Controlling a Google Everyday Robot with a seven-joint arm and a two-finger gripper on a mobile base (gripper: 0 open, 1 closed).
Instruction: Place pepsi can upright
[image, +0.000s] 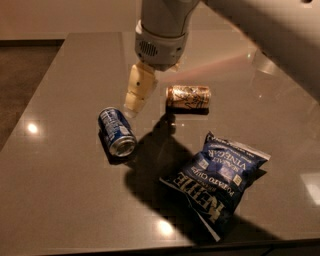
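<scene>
The pepsi can (117, 132) is dark blue with white markings. It lies on its side on the grey table (65, 200), left of centre, its silver end facing the front. My gripper (136, 96) hangs from the white arm (161, 30) just above and to the right of the can, apart from it and holding nothing.
A gold-brown can (188, 98) lies on its side right of the gripper. A blue chip bag (217, 175) lies at the front right. The table's front edge runs along the bottom and its left edge meets dark floor (20, 75).
</scene>
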